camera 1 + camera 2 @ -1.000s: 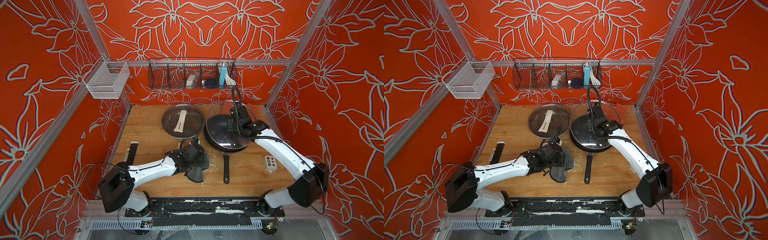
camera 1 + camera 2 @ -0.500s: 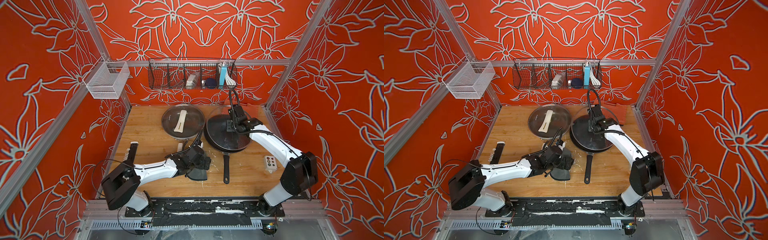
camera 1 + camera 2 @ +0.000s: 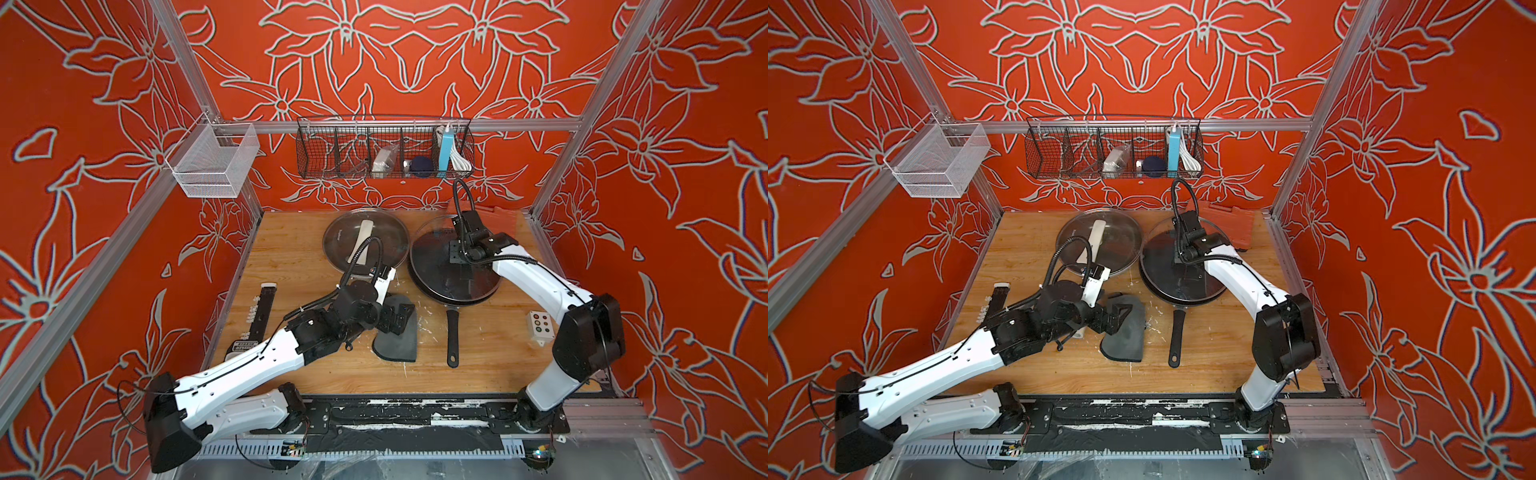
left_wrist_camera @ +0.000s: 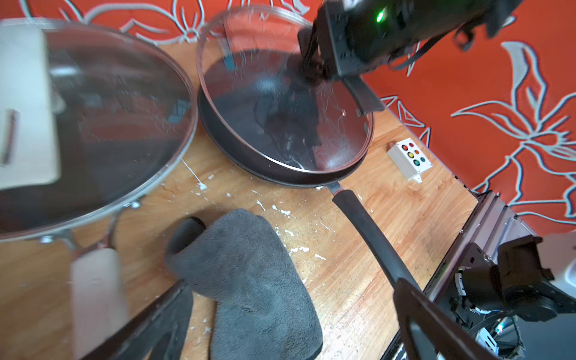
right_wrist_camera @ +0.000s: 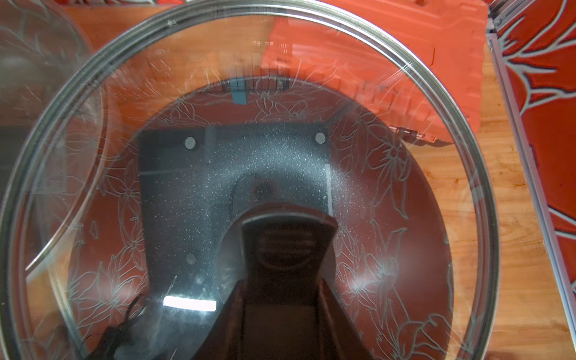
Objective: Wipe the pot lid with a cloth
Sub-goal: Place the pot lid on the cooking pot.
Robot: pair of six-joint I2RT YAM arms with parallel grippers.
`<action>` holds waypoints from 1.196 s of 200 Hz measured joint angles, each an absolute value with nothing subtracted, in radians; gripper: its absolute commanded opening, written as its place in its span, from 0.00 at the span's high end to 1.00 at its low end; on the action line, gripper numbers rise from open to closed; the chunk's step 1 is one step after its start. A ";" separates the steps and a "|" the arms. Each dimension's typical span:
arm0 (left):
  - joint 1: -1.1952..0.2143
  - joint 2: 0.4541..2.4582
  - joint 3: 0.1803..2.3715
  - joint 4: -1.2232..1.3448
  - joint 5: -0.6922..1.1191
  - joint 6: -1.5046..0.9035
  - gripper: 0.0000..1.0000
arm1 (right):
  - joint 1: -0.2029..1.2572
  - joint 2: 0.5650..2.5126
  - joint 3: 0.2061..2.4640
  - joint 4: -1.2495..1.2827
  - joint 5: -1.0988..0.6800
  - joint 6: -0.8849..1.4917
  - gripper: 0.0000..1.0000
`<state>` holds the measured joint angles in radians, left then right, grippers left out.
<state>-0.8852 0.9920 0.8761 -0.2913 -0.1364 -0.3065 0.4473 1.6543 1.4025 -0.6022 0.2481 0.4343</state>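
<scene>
Left end effector (image 3: 399,316) just dropped the folded dark grey microfibre cloth (image 3: 397,347) on the wooden bench (image 3: 291,249), jaws wide and empty, so nothing's wiping the black-handled round glass pot lid (image 3: 390,239) held in the right gripper.

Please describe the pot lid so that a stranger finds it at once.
Look at the back of the wooden table, below the black wire basket. The pot lid is held there over the frying pan by the right gripper. Unlike the other lid, it has a black handle.

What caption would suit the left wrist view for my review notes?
Open left gripper over the folded grey cloth, beside the cream-handled lid; right gripper holds the black-handled pot lid.
</scene>
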 measured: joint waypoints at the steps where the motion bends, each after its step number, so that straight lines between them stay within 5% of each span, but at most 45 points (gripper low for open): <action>1: -0.885 0.984 0.875 -0.295 -0.137 -0.304 0.01 | 0.447 1.654 1.403 -0.603 0.248 0.435 1.00; 56: -0.883 0.737 0.692 -0.261 -0.155 -0.235 0.01 | 0.447 1.690 1.464 -0.652 0.229 0.443 1.00; 239: -0.883 0.612 0.527 -0.148 -0.272 -0.181 0.01 | 0.447 1.774 1.501 -0.722 0.208 0.475 1.00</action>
